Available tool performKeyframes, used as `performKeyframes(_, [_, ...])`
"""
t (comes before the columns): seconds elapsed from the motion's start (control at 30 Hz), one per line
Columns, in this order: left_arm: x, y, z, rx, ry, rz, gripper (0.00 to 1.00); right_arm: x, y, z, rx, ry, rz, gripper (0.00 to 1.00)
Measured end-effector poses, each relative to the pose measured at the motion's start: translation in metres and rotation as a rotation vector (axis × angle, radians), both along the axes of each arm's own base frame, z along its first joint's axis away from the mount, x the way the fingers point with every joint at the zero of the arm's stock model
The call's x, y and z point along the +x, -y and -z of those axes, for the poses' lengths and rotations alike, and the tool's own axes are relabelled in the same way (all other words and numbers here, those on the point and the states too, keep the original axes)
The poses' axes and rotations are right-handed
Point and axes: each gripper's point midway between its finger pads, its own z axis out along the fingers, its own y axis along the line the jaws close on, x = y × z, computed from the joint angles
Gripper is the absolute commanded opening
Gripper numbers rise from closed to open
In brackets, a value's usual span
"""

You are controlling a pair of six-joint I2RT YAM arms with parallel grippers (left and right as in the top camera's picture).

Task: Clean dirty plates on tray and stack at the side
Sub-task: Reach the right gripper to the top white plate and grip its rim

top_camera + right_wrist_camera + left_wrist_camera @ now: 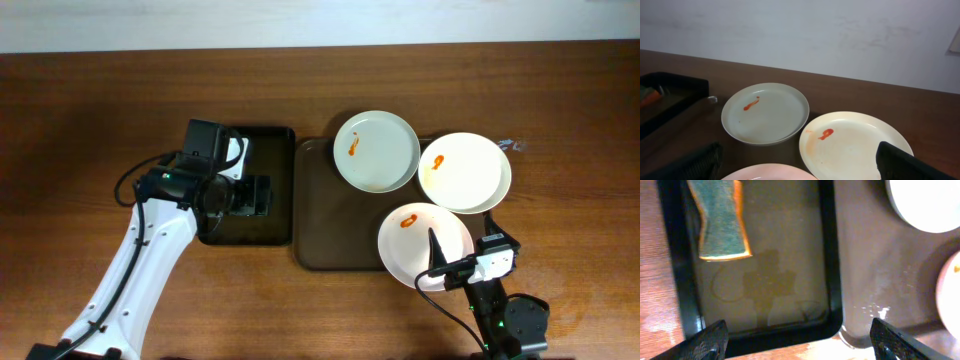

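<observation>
Three dirty plates with red sauce smears sit on the brown tray [325, 235]: a pale green plate [376, 150], a cream plate [465, 172] and a pinkish plate [420, 245]. A green sponge with an orange edge [720, 220] lies in the black tray [270, 135]. My left gripper [262, 196] hovers open and empty over the black tray's near right corner; in its wrist view [797, 342] the sponge lies well ahead. My right gripper [450, 262] is open and empty over the pinkish plate's near edge [770, 172], facing the green plate [765, 112] and the cream plate [855, 145].
The black tray [685, 305] stands just left of the brown tray [875, 280], their rims almost touching. The cream plate overhangs the brown tray's right edge. Bare wooden table lies to the far left and right. A white wall runs along the back.
</observation>
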Motion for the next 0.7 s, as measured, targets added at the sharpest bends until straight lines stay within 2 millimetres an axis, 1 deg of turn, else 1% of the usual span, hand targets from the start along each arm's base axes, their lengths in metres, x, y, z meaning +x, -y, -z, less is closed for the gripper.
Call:
performKeyframes(0.13, [0.005, -0.007, -0.001, 0.037, 0.023, -0.018, 0.88, 0.000, 0.000, 0.000, 0.000, 0.000, 0.000, 0.98])
performKeyframes(0.23, [0.016, -0.006, -0.013, 0.032, 0.068, -0.021, 0.91, 0.000, 0.000, 0.000, -0.001, 0.000, 0.000, 0.98])
performKeyframes(0.37, [0.004, -0.008, -0.009, 0.044, 0.014, -0.020, 0.91, 0.000, 0.000, 0.000, 0.000, 0.000, 0.000, 0.98])
performKeyframes(0.43, [0.004, -0.008, -0.009, 0.044, 0.014, -0.020, 0.92, 0.000, -0.002, 0.000, 0.000, 0.000, -0.009, 0.98])
performKeyframes(0.47, [0.005, -0.008, -0.009, 0.043, 0.019, -0.020, 0.94, -0.001, -0.006, -0.001, 0.003, 0.005, -0.037, 0.98])
performKeyframes(0.5, [0.005, -0.008, -0.009, 0.042, 0.022, -0.020, 1.00, -0.002, -0.010, -0.002, 0.004, 0.009, -0.059, 0.98])
performKeyframes(0.57, [0.005, -0.008, -0.009, 0.043, 0.022, -0.019, 1.00, -0.005, -0.019, -0.006, 0.014, 0.022, -0.115, 0.98])
performKeyframes(0.63, [0.005, -0.008, -0.009, 0.042, 0.019, -0.023, 1.00, -0.007, -0.024, -0.002, 0.084, -0.028, -0.139, 0.98])
performKeyframes(0.67, [0.005, -0.008, -0.009, 0.042, 0.019, -0.023, 1.00, -0.010, -0.025, -0.004, 0.128, -0.063, -0.144, 0.98])
performKeyframes(0.7, [0.005, -0.008, -0.009, 0.042, 0.019, -0.023, 1.00, -0.012, -0.026, -0.011, 0.157, -0.083, -0.145, 0.98])
